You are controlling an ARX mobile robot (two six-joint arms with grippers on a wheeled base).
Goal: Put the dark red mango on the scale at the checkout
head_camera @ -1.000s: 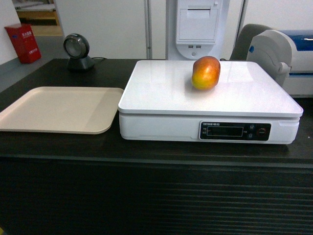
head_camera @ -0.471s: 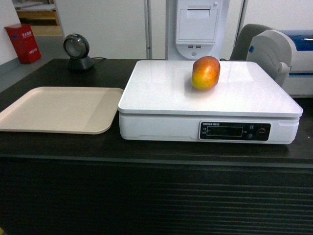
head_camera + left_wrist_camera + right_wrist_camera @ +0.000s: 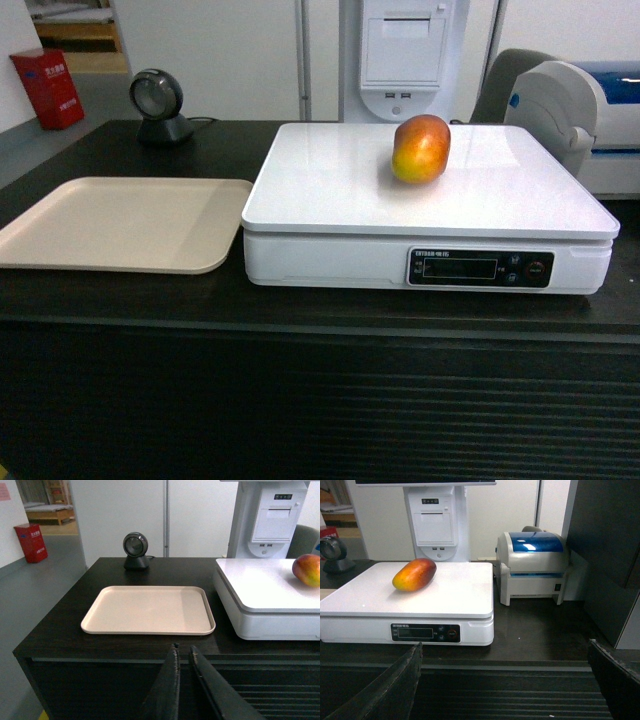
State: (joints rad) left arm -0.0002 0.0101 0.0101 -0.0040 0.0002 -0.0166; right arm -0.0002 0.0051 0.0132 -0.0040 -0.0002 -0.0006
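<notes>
One black wood-grain checkout counter (image 3: 120, 300) with a horizontally ribbed dark front, bearing, left to right:

- One red box (image 3: 47, 88), on the floor beyond the counter's far left corner.
- One dark round-headed barcode scanner (image 3: 158, 105), at the counter's back edge.
- One beige rounded-corner plastic tray (image 3: 120, 225), flat, just beside the scale's left side.
- One large white flat-topped electronic scale (image 3: 330, 200), with one dark display panel on its front.
- One dark red mango (image 3: 421, 148), oval, fading to orange-yellow, lying on the scale's platter toward the back, right of centre, nothing touching it.
- One white and blue label printer (image 3: 532, 565), right of the scale.

One white receipt kiosk (image 3: 403, 55) stands behind the scale.

Left gripper (image 3: 184, 656): two dark fingers nearly together, narrow, holding nothing, before the counter front below the tray. Right gripper (image 3: 505, 652): two fingers spread wide, holding nothing, before the counter.
</notes>
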